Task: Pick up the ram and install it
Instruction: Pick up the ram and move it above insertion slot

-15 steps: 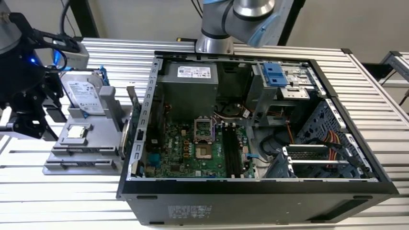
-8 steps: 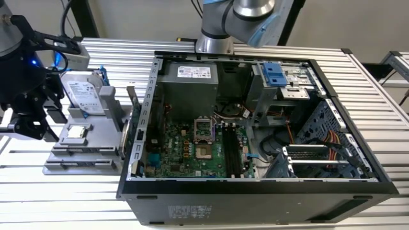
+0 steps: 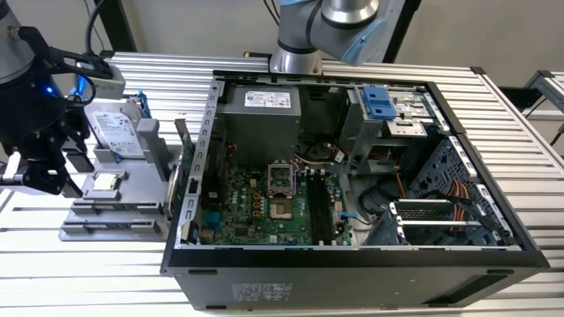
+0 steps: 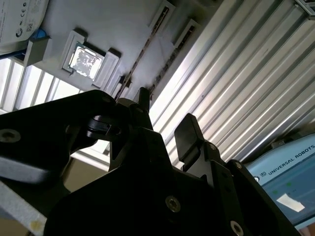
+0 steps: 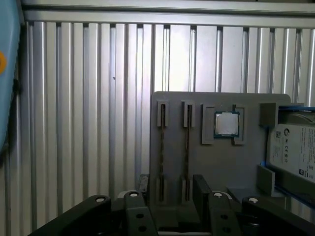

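While apart and empty, jaws above grey tray point(image 5: 221, 164), ram point(image 5: 186, 147) edge-on below their gap.

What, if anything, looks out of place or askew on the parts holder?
Nothing stands out. Both ram sticks sit straight in the grey holder, the CPU lies square in its nest, and the open gripper hangs near them.

2 thin ram sticks point(image 5: 162, 147) stand edge-on in grey tray point(image 5: 221, 167) slots.

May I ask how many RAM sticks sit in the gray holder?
2, on edge in adjacent slots of the gray holder: one RAM stick next to the CPU chip, the other beyond it.
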You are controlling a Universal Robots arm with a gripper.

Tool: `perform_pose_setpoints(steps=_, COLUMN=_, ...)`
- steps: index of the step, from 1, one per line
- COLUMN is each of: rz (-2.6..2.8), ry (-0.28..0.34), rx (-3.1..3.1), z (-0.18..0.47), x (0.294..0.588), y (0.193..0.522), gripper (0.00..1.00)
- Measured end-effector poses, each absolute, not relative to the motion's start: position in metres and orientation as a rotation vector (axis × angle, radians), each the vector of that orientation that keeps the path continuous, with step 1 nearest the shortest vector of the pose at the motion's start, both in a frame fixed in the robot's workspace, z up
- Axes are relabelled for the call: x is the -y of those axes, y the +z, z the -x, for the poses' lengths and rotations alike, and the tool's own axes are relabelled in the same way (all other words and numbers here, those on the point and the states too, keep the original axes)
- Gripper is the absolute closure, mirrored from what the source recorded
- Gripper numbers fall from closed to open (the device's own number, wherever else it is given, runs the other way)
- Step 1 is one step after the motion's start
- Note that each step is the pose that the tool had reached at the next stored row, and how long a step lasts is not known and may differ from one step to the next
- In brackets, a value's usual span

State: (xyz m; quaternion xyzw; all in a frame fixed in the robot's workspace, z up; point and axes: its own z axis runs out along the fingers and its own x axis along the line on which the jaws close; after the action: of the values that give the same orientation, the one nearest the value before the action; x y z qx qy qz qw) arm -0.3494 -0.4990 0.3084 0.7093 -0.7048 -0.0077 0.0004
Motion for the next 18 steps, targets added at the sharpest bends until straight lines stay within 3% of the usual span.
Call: perform_pose_setpoints(steps=18, rz=-2.227, ry=-0.023, rx=2.213, z=0.3494, x=0.499, y=0.2999, gripper=0.0)
